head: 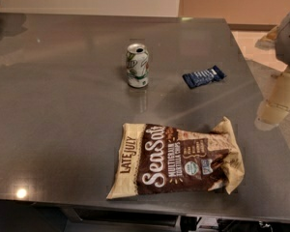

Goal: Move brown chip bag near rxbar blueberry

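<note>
Chip bag (176, 161) is lying flat near the front edge of the grey table (63, 110), lettering facing up. Blue bar (203, 76) is sitting further back and to the right, well apart from the bag. Green-and-white can (137, 65) is standing upright left of the bar. Gripper (274, 103) is hanging at the right edge of view, apart from bag and bar; it is open
</note>
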You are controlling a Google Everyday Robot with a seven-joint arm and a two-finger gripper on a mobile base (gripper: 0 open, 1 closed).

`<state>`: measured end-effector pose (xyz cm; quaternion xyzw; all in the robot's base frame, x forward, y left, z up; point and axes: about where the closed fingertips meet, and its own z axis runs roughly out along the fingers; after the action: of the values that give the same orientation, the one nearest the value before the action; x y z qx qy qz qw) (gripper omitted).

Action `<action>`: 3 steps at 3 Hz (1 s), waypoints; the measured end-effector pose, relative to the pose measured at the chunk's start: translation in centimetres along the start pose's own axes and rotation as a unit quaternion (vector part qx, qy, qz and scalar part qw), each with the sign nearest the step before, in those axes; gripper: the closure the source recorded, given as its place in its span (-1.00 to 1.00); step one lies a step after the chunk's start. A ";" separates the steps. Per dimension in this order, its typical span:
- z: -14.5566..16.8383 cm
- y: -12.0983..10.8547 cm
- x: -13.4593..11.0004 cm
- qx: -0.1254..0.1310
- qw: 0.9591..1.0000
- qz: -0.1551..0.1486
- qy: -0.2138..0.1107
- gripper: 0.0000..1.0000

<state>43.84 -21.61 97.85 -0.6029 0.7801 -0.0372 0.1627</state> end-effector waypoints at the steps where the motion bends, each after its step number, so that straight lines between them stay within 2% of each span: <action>1: 0.0 0.0 0.0 0.001 1.000 0.000 0.000 -1.00; 2: 1.2 1.0 -0.8 -0.019 1.000 -0.016 -0.009 -1.00; 3: 3.6 2.8 -1.8 -0.055 0.998 -0.035 -0.018 -1.00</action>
<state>42.77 -18.62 94.10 -0.6384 0.7564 0.0116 0.1420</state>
